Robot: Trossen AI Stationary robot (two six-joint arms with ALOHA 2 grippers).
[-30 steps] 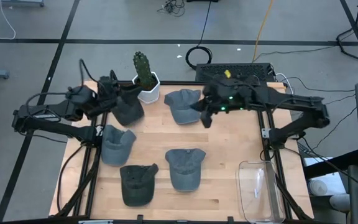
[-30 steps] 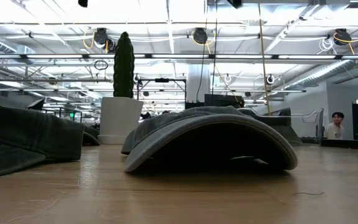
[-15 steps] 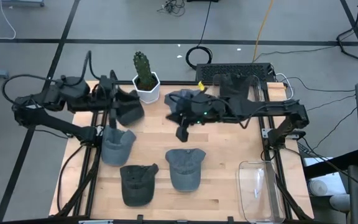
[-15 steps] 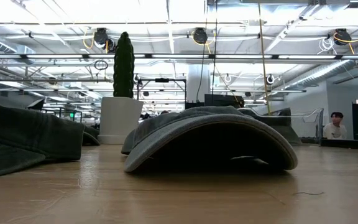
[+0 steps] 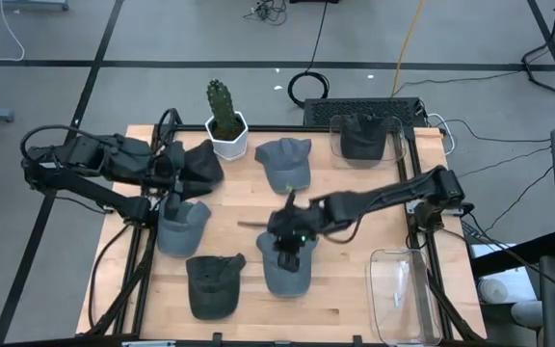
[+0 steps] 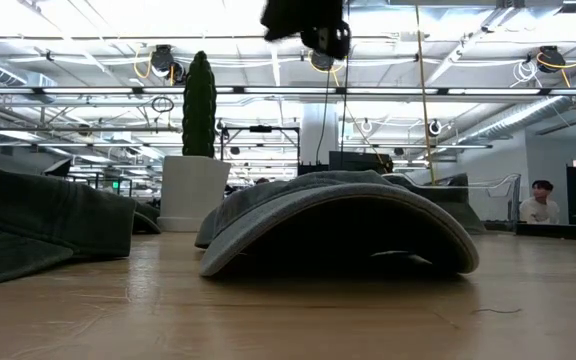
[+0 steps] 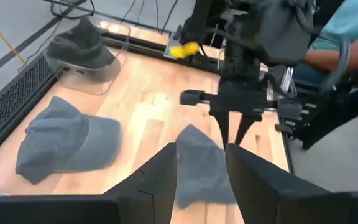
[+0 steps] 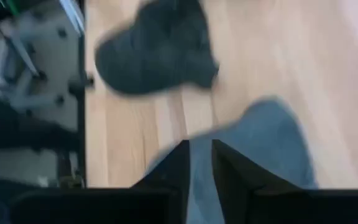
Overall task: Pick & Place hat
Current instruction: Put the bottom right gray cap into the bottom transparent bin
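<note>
One hat (image 5: 358, 136) already lies in the clear bin (image 5: 337, 145) at the back right of the tabletop (image 5: 355, 188), so part of the job looks done. Five more remain: a grey hat (image 5: 284, 162) beside the cactus pot (image 5: 227, 141), a dark hat (image 5: 198, 166) at the left gripper (image 5: 169, 172), a grey one (image 5: 181, 224) below it, a dark one (image 5: 212, 285) at the front, and the grey front-centre hat (image 5: 286, 270). The right gripper (image 5: 288, 239) hovers over that one, fingers parted slightly, holding nothing. The left gripper is released and empty. A second empty bin (image 5: 400, 297) sits at the front right corner; bare wood between hats leaves room
</note>
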